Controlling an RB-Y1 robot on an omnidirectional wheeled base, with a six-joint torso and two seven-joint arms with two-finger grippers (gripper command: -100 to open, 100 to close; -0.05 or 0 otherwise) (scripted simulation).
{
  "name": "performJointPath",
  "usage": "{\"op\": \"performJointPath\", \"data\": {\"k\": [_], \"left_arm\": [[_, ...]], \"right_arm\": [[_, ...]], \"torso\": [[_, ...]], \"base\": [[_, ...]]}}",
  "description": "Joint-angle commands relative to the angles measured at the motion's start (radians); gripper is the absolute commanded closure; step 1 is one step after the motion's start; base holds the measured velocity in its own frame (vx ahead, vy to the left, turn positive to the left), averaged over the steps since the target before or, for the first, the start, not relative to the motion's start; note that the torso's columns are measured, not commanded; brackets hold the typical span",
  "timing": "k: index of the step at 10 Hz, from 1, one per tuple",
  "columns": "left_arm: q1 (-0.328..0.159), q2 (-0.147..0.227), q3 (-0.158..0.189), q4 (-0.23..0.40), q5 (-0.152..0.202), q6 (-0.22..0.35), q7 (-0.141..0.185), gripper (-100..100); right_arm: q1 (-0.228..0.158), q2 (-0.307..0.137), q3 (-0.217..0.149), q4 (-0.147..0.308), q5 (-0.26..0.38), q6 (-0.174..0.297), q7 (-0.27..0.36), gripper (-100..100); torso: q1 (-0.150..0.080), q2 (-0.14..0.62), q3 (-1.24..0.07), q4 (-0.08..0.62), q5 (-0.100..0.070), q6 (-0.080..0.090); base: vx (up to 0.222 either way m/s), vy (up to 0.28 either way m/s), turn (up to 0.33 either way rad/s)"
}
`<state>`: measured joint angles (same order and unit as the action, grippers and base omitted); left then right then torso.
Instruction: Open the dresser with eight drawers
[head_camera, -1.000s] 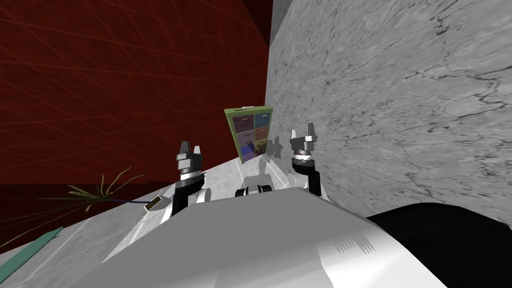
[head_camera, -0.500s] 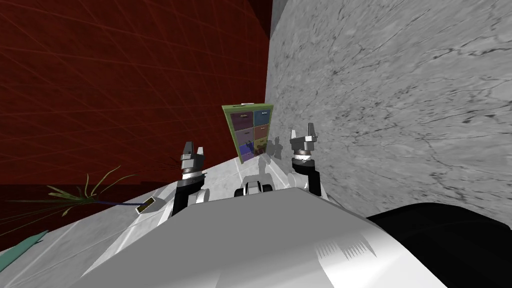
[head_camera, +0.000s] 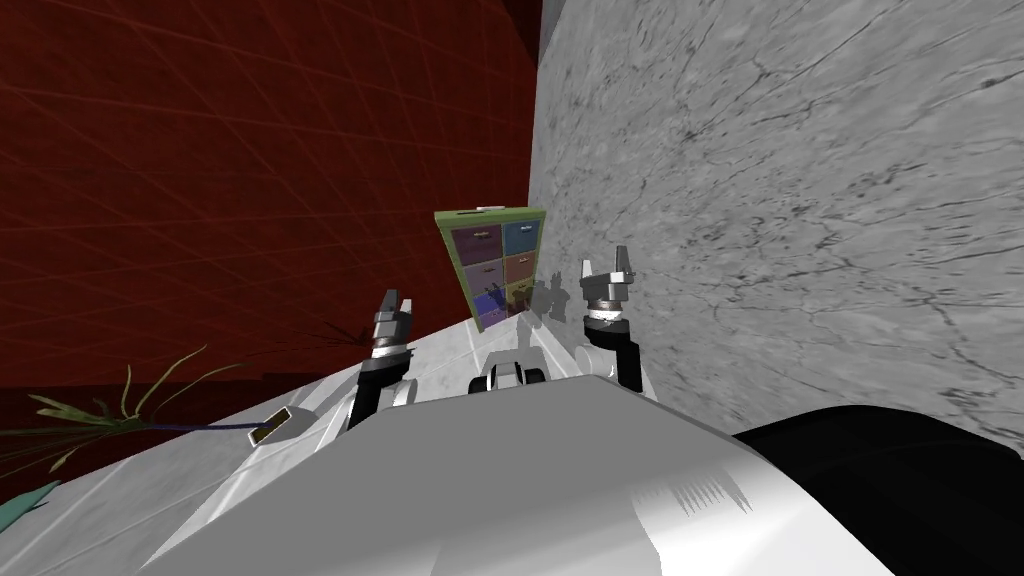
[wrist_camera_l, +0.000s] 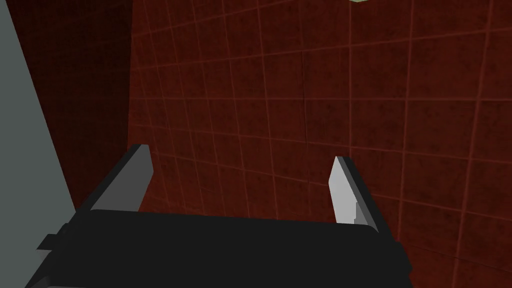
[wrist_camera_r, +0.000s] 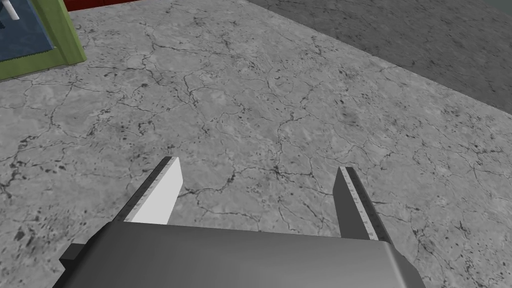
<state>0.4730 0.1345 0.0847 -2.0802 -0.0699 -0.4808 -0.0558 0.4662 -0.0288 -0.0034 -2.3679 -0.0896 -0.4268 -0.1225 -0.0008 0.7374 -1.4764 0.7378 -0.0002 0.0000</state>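
The dresser (head_camera: 492, 265) has a green frame and coloured drawer fronts in purple, blue and brown. It stands some way ahead on the pale floor, against the grey marbled wall (head_camera: 780, 200). My left gripper (head_camera: 393, 303) is raised left of the dresser and well short of it; its wrist view shows the gripper (wrist_camera_l: 240, 175) open and empty, facing the dark red tiled wall (wrist_camera_l: 350, 100). My right gripper (head_camera: 608, 262) is raised to the dresser's right, close to the marbled wall. In its wrist view that gripper (wrist_camera_r: 260, 185) is open and empty, with a corner of the dresser's green frame (wrist_camera_r: 62, 35) beyond it.
A dark red tiled wall (head_camera: 250, 150) meets the marbled wall just behind the dresser. A spiky green plant (head_camera: 110, 410) lies low at the left, with a small dark and gold object (head_camera: 270, 425) by it. A teal strip (head_camera: 20, 505) crosses the bottom left corner.
My view has shifted, so the plant and the small object slid left and down. My left hand has turned and moved slightly right. The right arm holds still.
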Motion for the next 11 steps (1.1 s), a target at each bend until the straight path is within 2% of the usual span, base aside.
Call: {"op": "performJointPath", "data": {"k": [1,9,11], "left_arm": [[-0.024,0.015,0.004,0.069,-0.004,-0.013,-0.013,-100],[-0.077,0.038,0.021,0.250,-0.014,-0.051,-0.042,-100],[-0.095,0.039,0.027,0.312,-0.017,-0.065,-0.052,-100]], "right_arm": [[0.000,0.000,0.000,0.000,0.000,0.000,0.000,0],[0.000,0.000,0.000,0.000,0.000,0.000,0.000,0],[0.000,0.000,0.000,0.000,0.000,0.000,0.000,0]], "torso": [[0.001,0.001,0.001,0.000,0.000,0.000],[0.000,0.002,0.001,0.000,0.000,0.000],[0.001,-0.001,0.000,0.000,0.000,0.000]], "base": [[0.118,-0.060,0.007],[0.129,-0.072,0.008],[0.152,-0.085,0.010]]}}
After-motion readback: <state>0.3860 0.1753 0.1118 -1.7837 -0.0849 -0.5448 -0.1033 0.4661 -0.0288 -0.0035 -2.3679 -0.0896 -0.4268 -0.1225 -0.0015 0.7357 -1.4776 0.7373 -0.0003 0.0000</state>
